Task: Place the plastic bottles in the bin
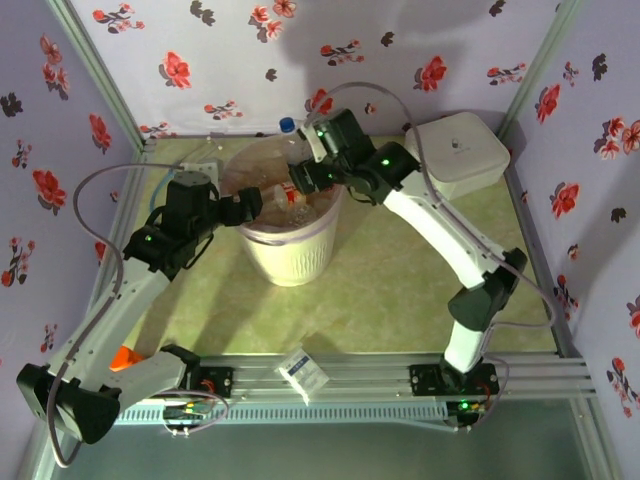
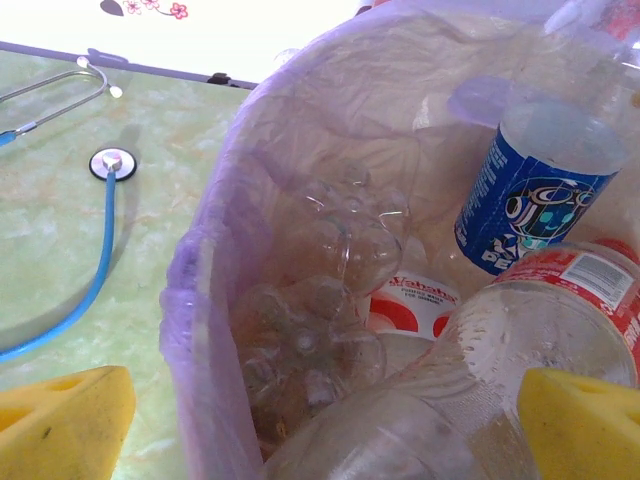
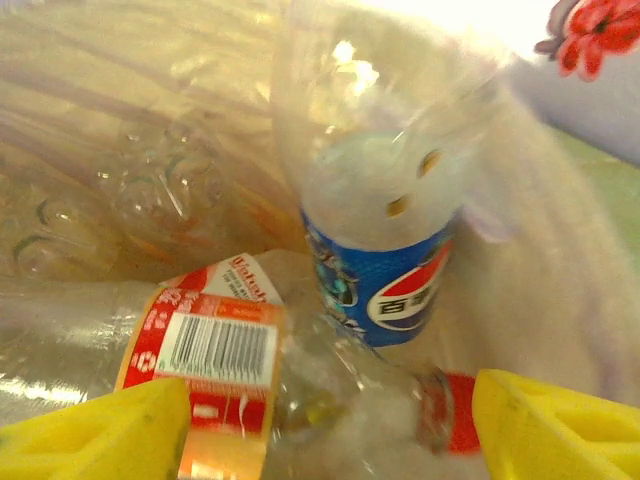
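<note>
The white ribbed bin [image 1: 292, 262] with its pinkish bag stands mid-table and holds several plastic bottles. One blue-capped bottle [image 1: 289, 140] sticks up past its far rim. My left gripper [image 1: 262, 204] hangs open over the bin's left rim [image 2: 205, 290], its yellow fingers [image 2: 60, 420] wide apart above clear bottles. From the far right, my right gripper [image 1: 293, 186] reaches into the bin. It [image 3: 325, 435] stands open. A red-labelled bottle [image 3: 215, 350] lies loose between and below its fingers, next to an upright blue-labelled bottle [image 3: 385, 270]. Both bottles [image 2: 520, 205] [image 2: 560, 310] also lie in the left wrist view.
A flat white rounded-square box [image 1: 457, 147] sits at the back right. A blue stethoscope [image 2: 105, 165] lies on the green tabletop left of the bin. A small white-blue packet [image 1: 303, 371] rests on the front rail. Floral walls close three sides.
</note>
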Controlling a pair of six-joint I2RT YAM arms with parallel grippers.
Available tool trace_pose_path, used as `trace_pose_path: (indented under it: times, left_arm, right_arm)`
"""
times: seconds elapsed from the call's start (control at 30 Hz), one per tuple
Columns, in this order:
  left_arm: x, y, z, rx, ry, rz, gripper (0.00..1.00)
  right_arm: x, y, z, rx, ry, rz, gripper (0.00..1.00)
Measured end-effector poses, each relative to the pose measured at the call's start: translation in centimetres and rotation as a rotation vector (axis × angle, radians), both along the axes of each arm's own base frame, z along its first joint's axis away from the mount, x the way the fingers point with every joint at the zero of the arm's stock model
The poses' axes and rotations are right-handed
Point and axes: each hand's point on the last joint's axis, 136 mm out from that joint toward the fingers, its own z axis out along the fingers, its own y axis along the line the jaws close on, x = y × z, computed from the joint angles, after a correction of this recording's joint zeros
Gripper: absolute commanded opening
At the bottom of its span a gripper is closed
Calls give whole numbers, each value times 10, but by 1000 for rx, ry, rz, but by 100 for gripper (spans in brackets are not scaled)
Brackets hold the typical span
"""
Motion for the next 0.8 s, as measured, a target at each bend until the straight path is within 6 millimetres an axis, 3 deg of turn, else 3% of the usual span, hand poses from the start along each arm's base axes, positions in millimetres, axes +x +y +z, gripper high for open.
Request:
trace_pose_path:
  times: [0.17, 0.33, 0.63, 0.8]
  left_arm:
    - [0, 0, 0, 0, 0, 0, 98]
    - [0, 0, 0, -1, 0, -1, 98]
    - [1, -3, -1, -1, 3, -12, 98]
    - [1, -5, -2, -2, 4, -27, 98]
  right_arm:
    - [0, -12, 56, 98, -148, -24, 63]
    - [23, -3, 85, 215, -247, -46, 40]
    - [86, 42, 77, 295, -286, -62, 32]
    - [104, 59, 63, 286, -276, -64, 27]
